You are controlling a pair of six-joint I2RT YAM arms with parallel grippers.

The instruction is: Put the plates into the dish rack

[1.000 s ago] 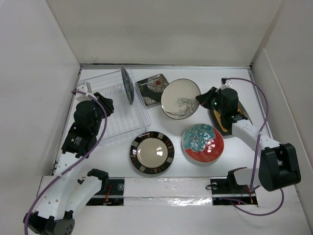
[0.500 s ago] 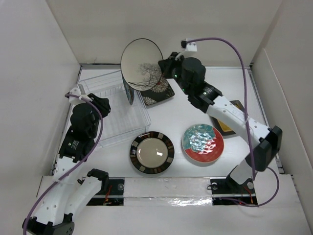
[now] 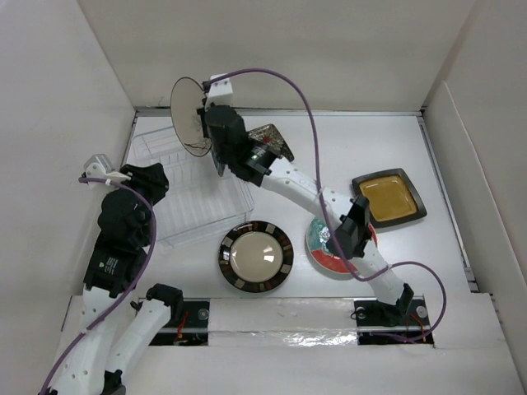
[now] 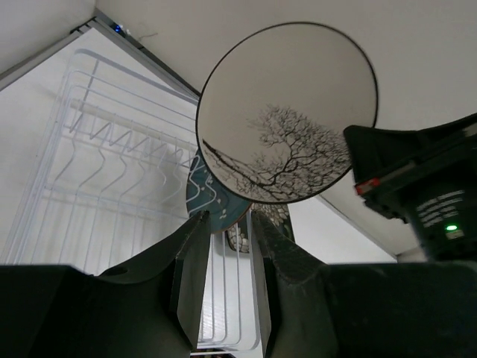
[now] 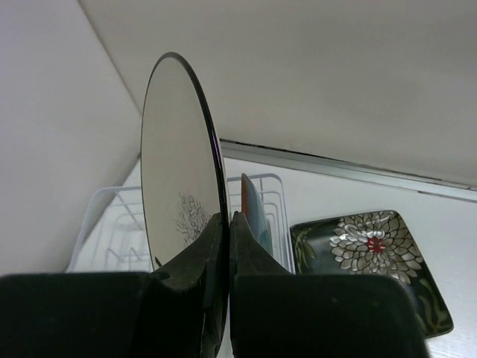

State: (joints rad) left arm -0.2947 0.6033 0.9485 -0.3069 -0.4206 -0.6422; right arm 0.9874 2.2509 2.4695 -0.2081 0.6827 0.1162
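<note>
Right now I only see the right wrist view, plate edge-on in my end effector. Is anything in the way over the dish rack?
Observer: From above, the left end effector hangs over the dish rack's left side, apart from your cream tree plate.
Operator: Is it holding something?
Observer: No, its own camera shows its fingers apart, nothing between them.
Operator: Which plates lie behind me?
Observer: The striped-rim plate, the red-and-teal plate and the amber-centred square plate, all flat on the table.
</note>
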